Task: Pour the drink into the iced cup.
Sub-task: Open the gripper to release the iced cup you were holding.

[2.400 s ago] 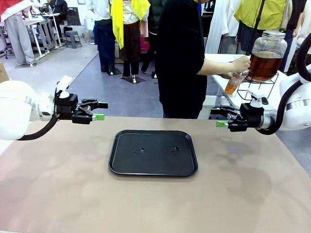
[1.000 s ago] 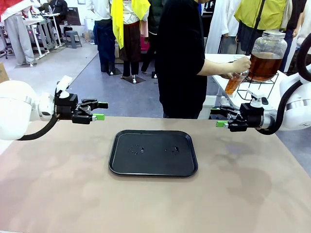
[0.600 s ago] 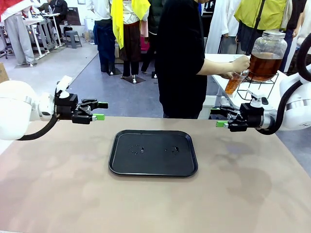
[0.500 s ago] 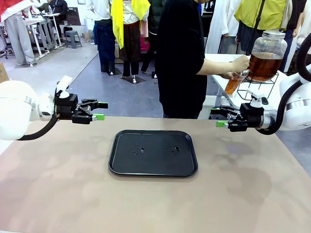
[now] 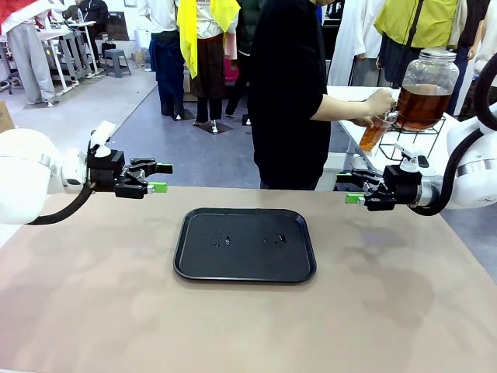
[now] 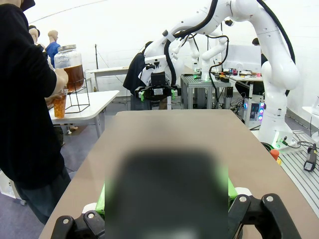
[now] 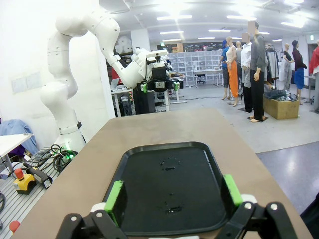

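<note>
At a side table beyond the far right corner, a person's hand (image 5: 380,102) rests at the tap of a glass jar of amber drink (image 5: 426,87). The other hand holds a clear cup (image 5: 373,132) of amber liquid under it. The cup (image 6: 60,104) and jar (image 6: 70,72) also appear in the left wrist view. I cannot make out ice in the cup. My left gripper (image 5: 161,177) hovers open over the table's far left, holding nothing. My right gripper (image 5: 348,188) hovers open over the far right, also holding nothing.
A black tray (image 5: 245,256) with a few wet spots lies flat in the middle of the tan table (image 5: 101,295); the right wrist view looks straight over the tray (image 7: 149,189). The person in black (image 5: 287,93) stands at the far edge.
The person's hand at the jar's tap has shifted slightly. Both arms and the tray have stayed still.
</note>
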Robot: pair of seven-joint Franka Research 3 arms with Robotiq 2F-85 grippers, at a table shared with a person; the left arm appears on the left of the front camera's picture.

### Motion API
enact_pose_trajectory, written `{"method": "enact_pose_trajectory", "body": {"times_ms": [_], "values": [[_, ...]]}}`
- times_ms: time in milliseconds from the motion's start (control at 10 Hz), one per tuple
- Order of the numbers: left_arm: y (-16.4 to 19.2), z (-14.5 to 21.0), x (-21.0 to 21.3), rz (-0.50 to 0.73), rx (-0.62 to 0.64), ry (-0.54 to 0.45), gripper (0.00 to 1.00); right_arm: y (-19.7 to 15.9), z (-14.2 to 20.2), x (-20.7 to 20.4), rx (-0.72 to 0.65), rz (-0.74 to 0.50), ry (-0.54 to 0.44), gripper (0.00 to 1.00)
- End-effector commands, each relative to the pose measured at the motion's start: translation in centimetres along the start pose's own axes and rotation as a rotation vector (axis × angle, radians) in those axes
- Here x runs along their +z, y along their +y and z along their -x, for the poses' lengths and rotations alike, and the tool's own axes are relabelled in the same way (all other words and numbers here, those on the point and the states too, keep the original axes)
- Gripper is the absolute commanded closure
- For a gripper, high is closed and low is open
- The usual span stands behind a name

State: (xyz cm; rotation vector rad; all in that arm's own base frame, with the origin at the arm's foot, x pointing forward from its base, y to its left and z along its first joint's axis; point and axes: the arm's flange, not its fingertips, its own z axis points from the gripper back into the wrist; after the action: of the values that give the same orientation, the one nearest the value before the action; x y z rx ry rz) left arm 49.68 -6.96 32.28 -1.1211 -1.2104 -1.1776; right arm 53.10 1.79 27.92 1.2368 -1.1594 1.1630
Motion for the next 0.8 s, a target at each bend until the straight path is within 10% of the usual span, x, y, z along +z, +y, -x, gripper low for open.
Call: {"method": "enact_pose_trajectory", "body": {"times_ms": [0,700], "values": [[0.10,-0.16,-0.19,-0.014,0.000,-0.004,0.00,0.05,-0.29,0.01,0.005,-0.002,-0.004,0.00],[0.10,-0.16,-0.19,-0.014,0.000,-0.004,0.00,0.05,-0.29,0.01,0.005,-0.002,-0.004,0.00]]}}
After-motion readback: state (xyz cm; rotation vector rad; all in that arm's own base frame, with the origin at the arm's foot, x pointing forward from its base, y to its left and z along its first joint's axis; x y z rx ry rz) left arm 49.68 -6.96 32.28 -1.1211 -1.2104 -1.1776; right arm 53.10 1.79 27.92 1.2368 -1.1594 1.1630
